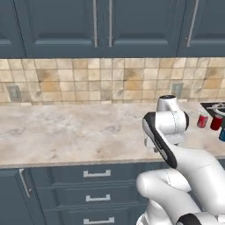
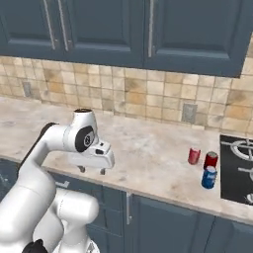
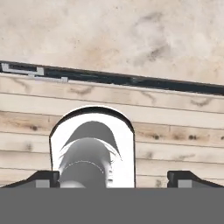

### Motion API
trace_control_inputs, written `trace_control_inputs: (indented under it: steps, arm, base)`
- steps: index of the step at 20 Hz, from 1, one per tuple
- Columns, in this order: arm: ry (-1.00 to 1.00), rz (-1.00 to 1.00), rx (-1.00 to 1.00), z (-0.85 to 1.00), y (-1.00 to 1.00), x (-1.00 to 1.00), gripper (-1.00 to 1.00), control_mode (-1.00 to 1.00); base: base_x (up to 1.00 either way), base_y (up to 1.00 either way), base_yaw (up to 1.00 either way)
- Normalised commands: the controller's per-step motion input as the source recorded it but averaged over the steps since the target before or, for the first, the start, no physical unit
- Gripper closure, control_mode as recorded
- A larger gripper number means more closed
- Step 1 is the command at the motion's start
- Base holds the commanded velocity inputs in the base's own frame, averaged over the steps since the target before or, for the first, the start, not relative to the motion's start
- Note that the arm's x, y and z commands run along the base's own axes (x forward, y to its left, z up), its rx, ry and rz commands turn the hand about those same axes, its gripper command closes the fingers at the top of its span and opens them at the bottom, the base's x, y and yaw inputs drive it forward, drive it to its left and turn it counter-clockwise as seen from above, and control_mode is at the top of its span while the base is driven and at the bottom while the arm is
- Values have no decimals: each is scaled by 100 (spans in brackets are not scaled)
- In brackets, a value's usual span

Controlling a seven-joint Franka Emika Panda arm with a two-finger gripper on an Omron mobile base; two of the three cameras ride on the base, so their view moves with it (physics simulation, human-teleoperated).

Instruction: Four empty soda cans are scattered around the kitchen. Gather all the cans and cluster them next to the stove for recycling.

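Two red cans (image 2: 194, 155) (image 2: 211, 160) and a blue can (image 2: 209, 177) stand upright in a tight group on the counter, just left of the black stove (image 2: 237, 168). From the other side the same group appears as red cans (image 1: 202, 120) (image 1: 216, 122) and the blue can (image 1: 222, 134) at the right edge, below the stove (image 1: 215, 107). My gripper (image 2: 92, 170) hangs over the counter's front edge, well left of the cans, pointing down. Its fingers stand wide apart with nothing between them. In the hand view the gripper (image 3: 113, 178) looks down past the counter edge at wooden floor.
A beige marble counter (image 2: 148, 143) runs under a tiled backsplash with wall outlets (image 2: 188, 112). Dark blue cabinets hang above, and drawers (image 1: 96, 173) sit below the counter. My own white arm (image 1: 176, 149) blocks part of the counter in the left base view.
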Motion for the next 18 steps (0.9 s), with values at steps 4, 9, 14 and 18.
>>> trace_control_inputs:
  steps: [4, 9, 14, 18]
  arm:
    - [0, 0, 0, 0, 0, 0, -100, 100]
    - [0, 0, 0, 0, 0, 0, -100, 100]
    - [0, 0, 0, 0, 0, 0, -100, 100]
    - [0, 0, 0, 0, 0, 0, -100, 100]
  base:
    - [-9, 100, 68]
    - [0, 100, 66]
    - [0, 100, 62]
    - [0, 100, 62]
